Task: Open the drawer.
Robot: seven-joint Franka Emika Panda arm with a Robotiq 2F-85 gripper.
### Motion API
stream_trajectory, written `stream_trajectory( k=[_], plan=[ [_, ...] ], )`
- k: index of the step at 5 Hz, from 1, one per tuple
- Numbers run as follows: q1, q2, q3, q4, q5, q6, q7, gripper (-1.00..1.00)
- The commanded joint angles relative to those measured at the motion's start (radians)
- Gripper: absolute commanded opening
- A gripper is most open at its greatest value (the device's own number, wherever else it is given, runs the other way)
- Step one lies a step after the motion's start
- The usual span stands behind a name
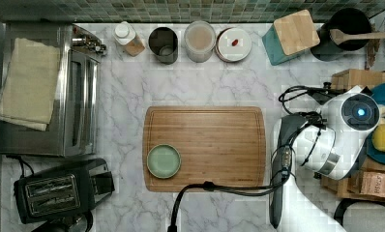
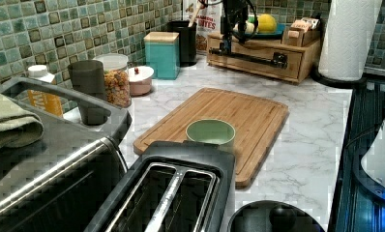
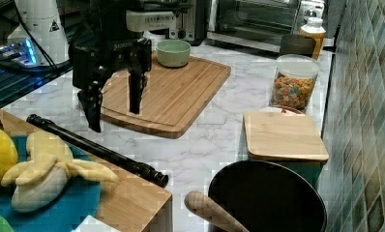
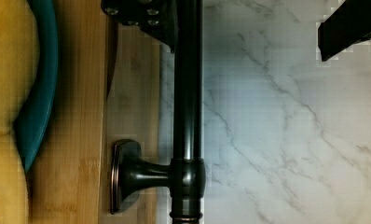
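The drawer, still closed, sits at the counter's far end in the left view, about 1 o'clock from the bamboo cutting board. Its black bar handle runs along the front. The gripper hovers just above the bar, fingers spread wide and empty. I'd lower squarely so the fingers straddle the bar mid-length, close firmly, then pull straight out. The cereal box at 12 o'clock reads partly "…ATES".
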Motion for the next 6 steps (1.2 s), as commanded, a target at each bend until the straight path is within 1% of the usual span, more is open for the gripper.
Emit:
stream_trajectory(
  k=[1,2,3,4,5,6],
  plan=[
    [-0.035,0.037,-0.026,0.038,-0.020,0.092,0.056,1.00],
    [-0.051,0.058,-0.013,0.003,0.023,0.144,0.053,1.00],
    [-0.023,0.055,-0.036,-0.033,0.014,0.134,0.113,1.00],
    [-0.010,0.081,-0.071,-0.042,-0.016,0.141,0.128,1.00],
    [-0.014,0.102,-0.084,-0.057,-0.023,0.170,0.123,1.00],
    [0.008,0.093,-0.103,-0.105,-0.071,0.224,0.157,1.00]
  ],
)
